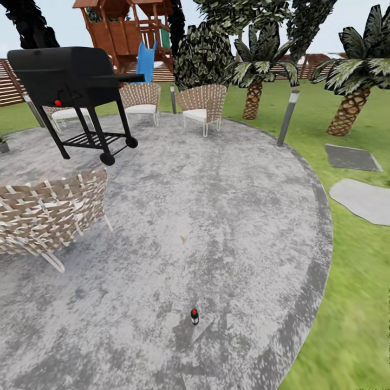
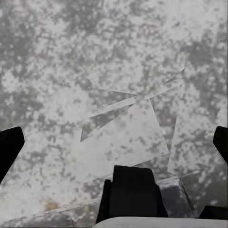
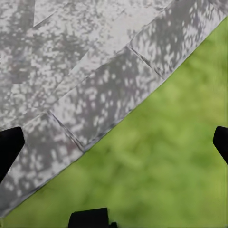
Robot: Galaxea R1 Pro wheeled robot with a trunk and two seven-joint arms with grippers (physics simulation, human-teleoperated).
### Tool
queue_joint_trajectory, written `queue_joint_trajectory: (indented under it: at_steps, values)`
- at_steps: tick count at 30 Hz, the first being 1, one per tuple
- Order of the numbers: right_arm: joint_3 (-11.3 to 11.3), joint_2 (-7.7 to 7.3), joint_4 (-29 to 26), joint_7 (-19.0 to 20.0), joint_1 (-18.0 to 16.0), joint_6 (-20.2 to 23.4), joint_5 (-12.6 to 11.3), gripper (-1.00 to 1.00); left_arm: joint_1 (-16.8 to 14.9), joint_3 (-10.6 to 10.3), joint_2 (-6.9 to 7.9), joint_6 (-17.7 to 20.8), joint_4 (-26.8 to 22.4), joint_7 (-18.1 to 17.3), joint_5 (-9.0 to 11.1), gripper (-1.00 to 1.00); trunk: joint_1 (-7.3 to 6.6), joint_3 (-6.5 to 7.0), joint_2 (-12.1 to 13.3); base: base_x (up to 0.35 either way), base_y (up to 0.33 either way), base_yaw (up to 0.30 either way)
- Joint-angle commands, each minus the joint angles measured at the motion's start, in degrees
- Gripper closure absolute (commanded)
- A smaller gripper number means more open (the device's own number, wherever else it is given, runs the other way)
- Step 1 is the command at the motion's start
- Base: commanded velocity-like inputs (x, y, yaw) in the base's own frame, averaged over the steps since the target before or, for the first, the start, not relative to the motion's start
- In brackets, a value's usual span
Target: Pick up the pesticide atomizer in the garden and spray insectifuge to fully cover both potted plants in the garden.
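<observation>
The pesticide atomizer (image 1: 194, 316), I think, is the tiny bottle with a red top. It stands upright on the round grey patio (image 1: 216, 216), close in front of me, with bare stone all around it. I cannot make out its colors well.

There is lots of open room in the middle of the patio. Its curved edge runs along the right side, and past it is green grass (image 1: 357, 303) with 2 stepping stones (image 1: 363, 200). A woven chair (image 1: 49, 216) sits near on the left. A black grill (image 1: 76, 92) on wheels stands farther back, lid shut. 3 more woven chairs (image 1: 201, 105) sit at the far edge, and a grey lamp post (image 1: 287, 117) stands on the grass at the rim.

At the far left edge a small grey pot (image 1: 3, 145) holds something green.

My left claw (image 2: 114, 142) is spread wide over bare stone, holding nothing. My right claw (image 3: 114, 142) is spread wide too, holding nothing, over the line where stone meets grass.
</observation>
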Motion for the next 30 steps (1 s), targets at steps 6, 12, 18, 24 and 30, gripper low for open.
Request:
queue_joint_trajectory:
  at_steps: [6,12,18,24,30]
  values:
    - [-0.1,0.01,0.0,0.1,0.0,-0.2,0.0,-1.00,0.0,-0.1,0.00,-0.1,0.0,0.0,0.6,-1.00,0.02,-0.04,0.0,0.238,0.258,-0.300]
    - [-0.1,0.01,0.0,0.1,0.0,-0.2,0.0,-1.00,0.0,-0.1,0.01,-0.1,0.0,0.0,0.6,-1.00,0.02,-0.04,0.0,0.154,0.305,-0.300]
    - [-0.1,0.01,0.0,0.1,0.0,-0.2,0.0,-1.00,0.0,-0.1,0.01,-0.1,0.0,0.0,0.6,-1.00,0.02,-0.04,0.0,0.142,0.312,-0.300]
    - [-0.1,0.01,0.0,0.1,0.0,-0.2,0.0,-1.00,0.0,-0.1,0.01,-0.1,0.0,0.0,0.6,-1.00,0.02,-0.04,0.0,0.141,0.312,-0.300]
    - [-0.1,0.01,0.0,0.1,0.0,-0.2,0.0,-1.00,0.0,-0.1,0.01,-0.1,0.0,0.0,0.6,-1.00,0.02,-0.04,0.0,0.141,0.312,-0.300]
